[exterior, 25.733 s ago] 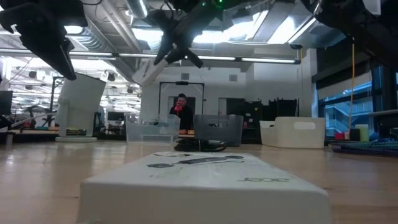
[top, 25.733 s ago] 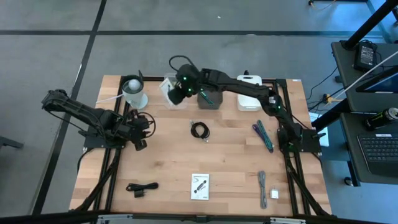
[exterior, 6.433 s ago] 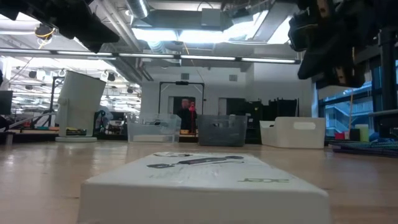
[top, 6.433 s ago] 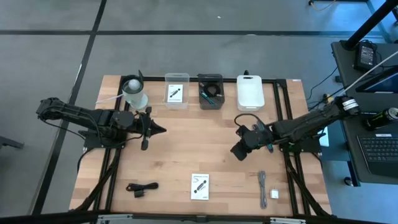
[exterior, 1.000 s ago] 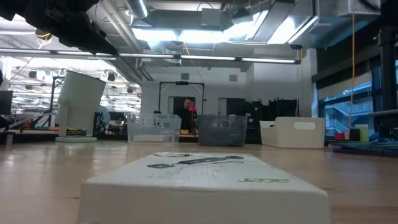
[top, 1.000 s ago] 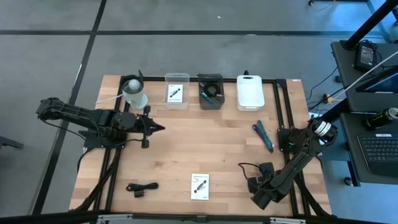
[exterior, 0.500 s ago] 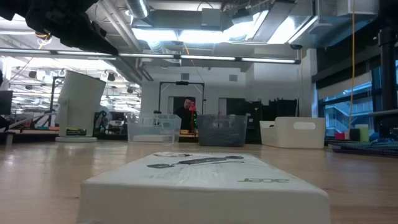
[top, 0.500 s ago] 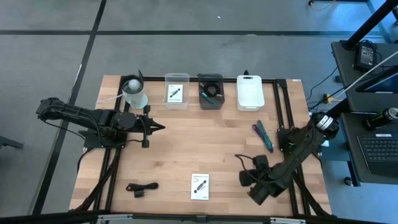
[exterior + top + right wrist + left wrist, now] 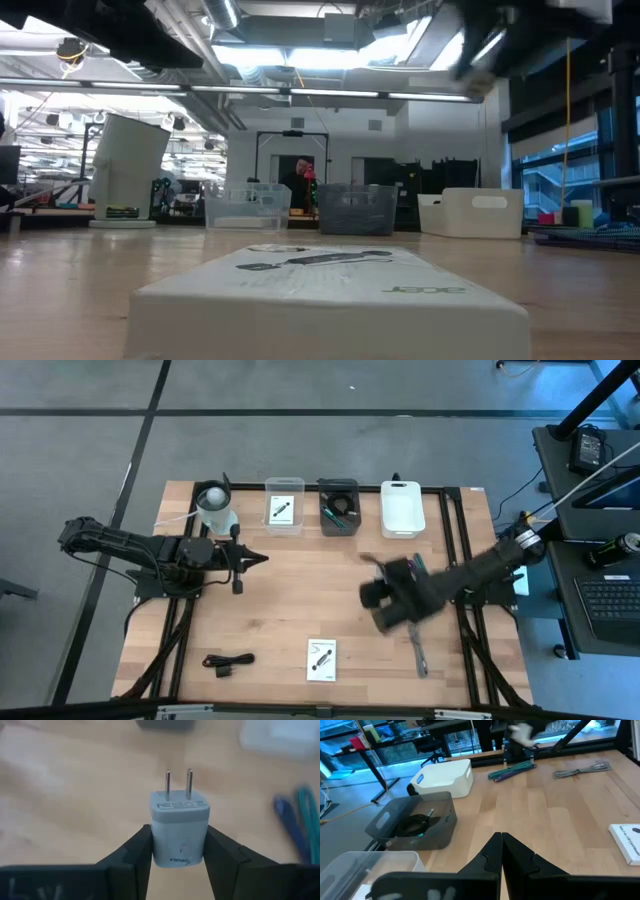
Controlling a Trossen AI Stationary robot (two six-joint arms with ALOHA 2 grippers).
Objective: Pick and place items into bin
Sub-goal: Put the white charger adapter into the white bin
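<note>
My right gripper (image 9: 179,840) is shut on a small white plug block (image 9: 179,827) and hangs above the table's middle right (image 9: 378,605). At the far edge stand a clear bin (image 9: 285,506) holding a white card, a grey bin (image 9: 338,507) holding a black cable, and a white bin (image 9: 402,508). A white card (image 9: 321,659), a black coiled cable (image 9: 228,661) and a grey cable (image 9: 420,652) lie flat near the table's front edge. Teal and purple bundled cables (image 9: 512,770) lie at the right. My left gripper (image 9: 240,560) waits shut at the left. My right gripper pinches the white plug block by its two opposite side faces (image 9: 159,842) between its two fingers. The block's two metal prongs (image 9: 178,782) point away from the gripper. The fingers slant down from above, and the block is lifted clear of the table.
A whitish round cup with a ball top (image 9: 216,508) stands at the far left corner. Bare wood (image 9: 300,585) spreads between the two grippers. The right arm (image 9: 480,568) slants in from the table's right edge, over the teal and purple cables.
My right gripper has risen from the table's near right corner and swung toward the far edge and the table's middle, turning its wrist, with the white plug block between its fingers. The grey cable has shifted a little toward the far edge.
</note>
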